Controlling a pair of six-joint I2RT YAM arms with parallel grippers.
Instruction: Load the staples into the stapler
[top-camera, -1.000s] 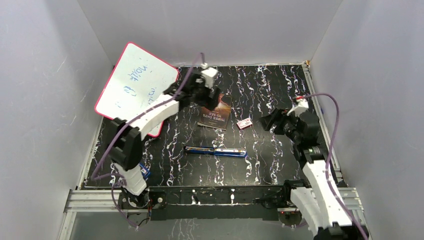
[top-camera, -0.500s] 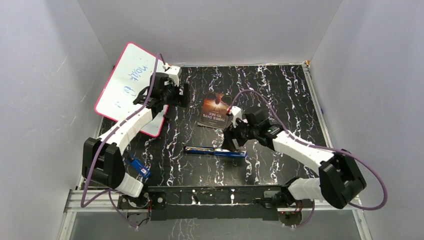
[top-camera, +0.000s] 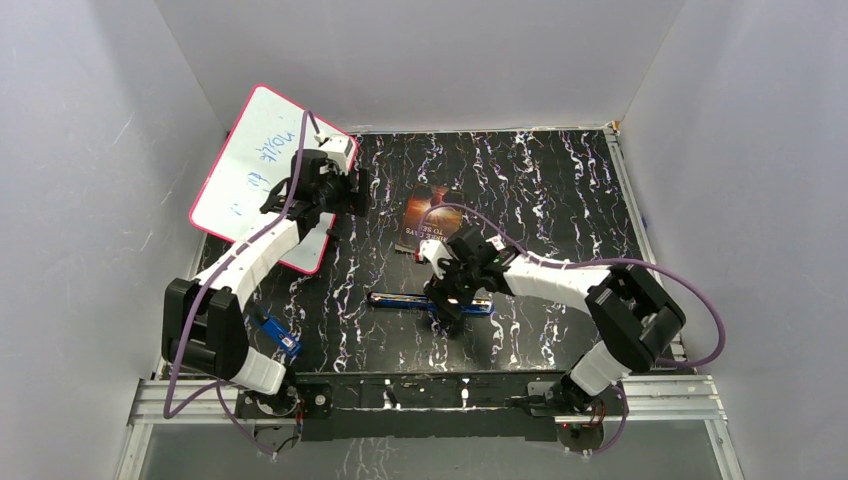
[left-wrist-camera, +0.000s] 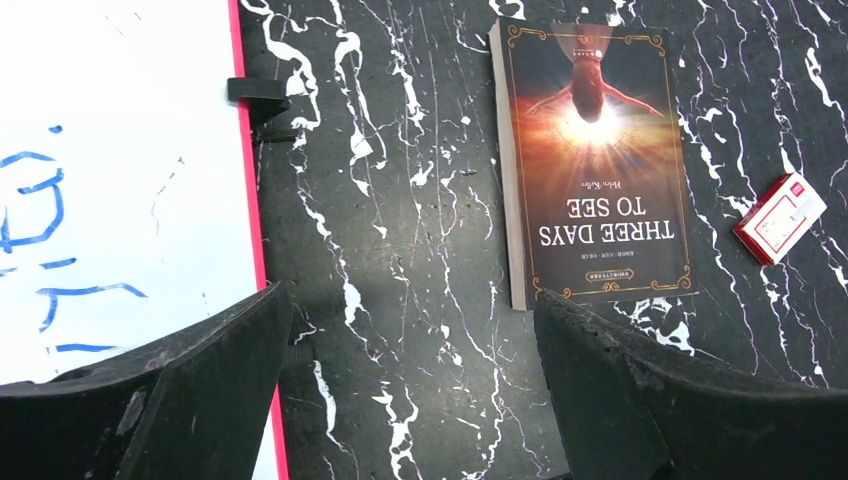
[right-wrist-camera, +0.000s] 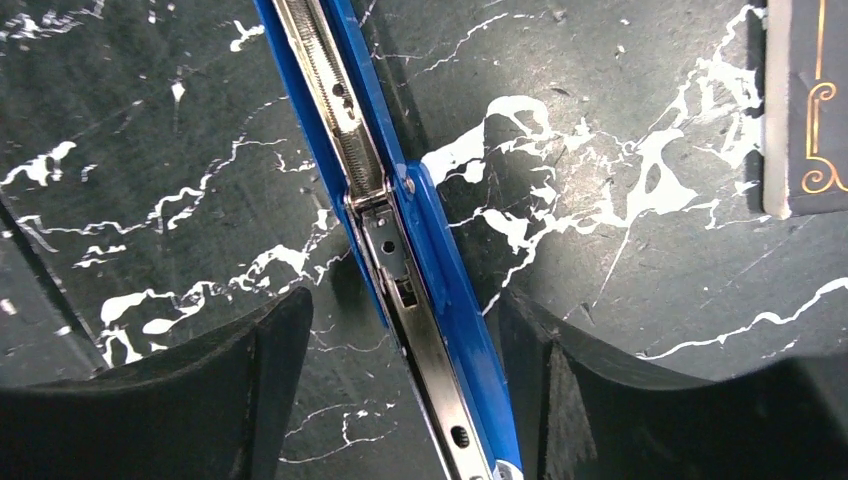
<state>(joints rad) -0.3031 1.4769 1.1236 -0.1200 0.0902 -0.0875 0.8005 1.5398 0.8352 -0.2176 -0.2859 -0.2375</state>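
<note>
Stapler (right-wrist-camera: 400, 240), blue-bodied with a silvery metal channel, lies opened out flat in one long line on the black marble-patterned table (top-camera: 560, 190), toward the near middle of the surface and running roughly left to right in the top view. In the right wrist view its channel faces up, with a coiled spring visible along the upper half and the hinge near the middle. Right gripper (right-wrist-camera: 400, 310) hangs directly over the stapler near that hinge with its jaws set wide, one finger on each side of the blue body; a strip of bare table shows between each finger and the stapler, so nothing is gripped. Left gripper (left-wrist-camera: 410, 330) is well apart from the stapler, left of the table's centre, jaws likewise spread wide with only bare table between them. It hovers between a white board with a pinkish-red frame (left-wrist-camera: 100, 150), which bears blue handwriting and leans against the left wall, and a dark paperback book titled "THREE DAYS TO SEE" (left-wrist-camera: 600, 160) lying flat. A small red-and-white box (left-wrist-camera: 780, 217) lies just beside the book's corner, not touching it. Whether any staples sit in the channel cannot be told.
</note>
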